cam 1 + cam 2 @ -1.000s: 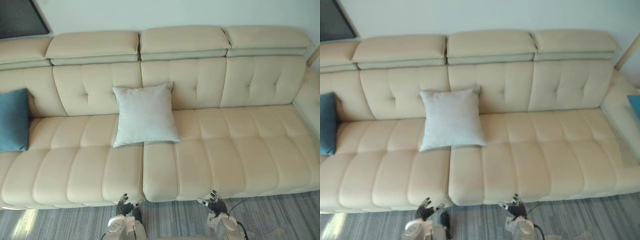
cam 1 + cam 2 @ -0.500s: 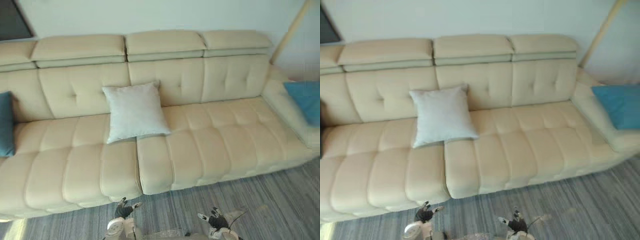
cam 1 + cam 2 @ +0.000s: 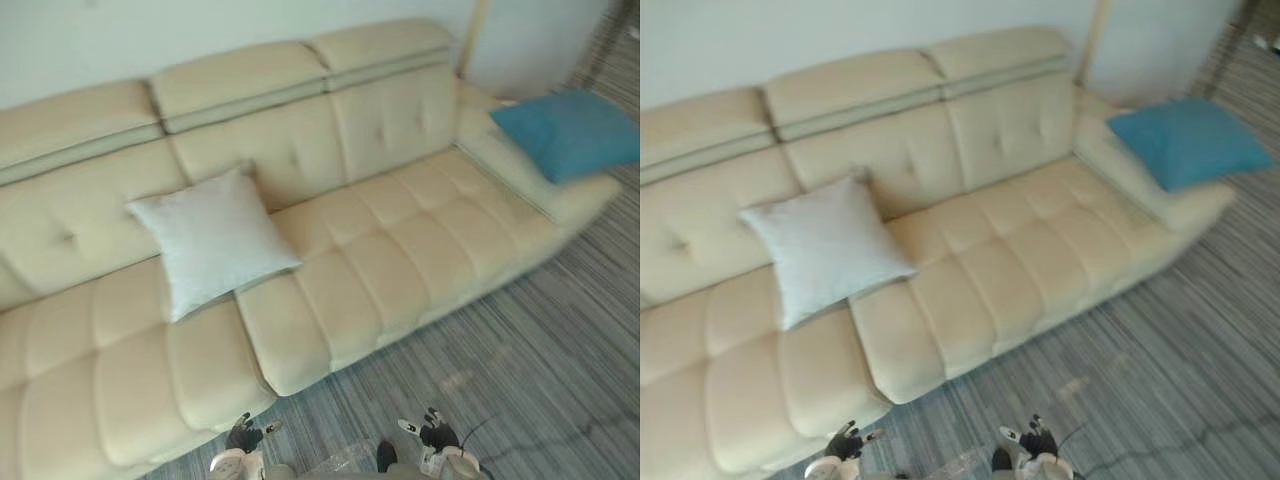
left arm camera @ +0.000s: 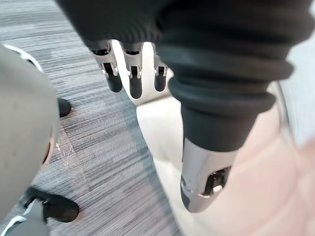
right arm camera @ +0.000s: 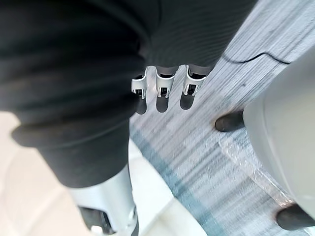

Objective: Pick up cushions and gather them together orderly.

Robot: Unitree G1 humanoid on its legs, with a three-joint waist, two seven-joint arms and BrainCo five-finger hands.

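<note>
Two cushions are in sight, well apart from each other. One is a pale grey-white square fabric cushion (image 3: 212, 238), plump and smooth. It leans against the backrest with its lower edge on the seat, across the seam between two seat sections. The other is a teal-blue square cushion (image 3: 565, 132), lying flat on the low end piece at the sofa's right end.

Both rest on one long cream tufted leather sofa (image 3: 400, 240) with padded headrests along the top. It stands on a grey striped floor (image 3: 540, 360).

The left hand (image 3: 243, 436) and the right hand (image 3: 432, 433) hang low in front of the sofa over the floor. Each has its fingers loosely straight and holds nothing, as the wrist views show.
</note>
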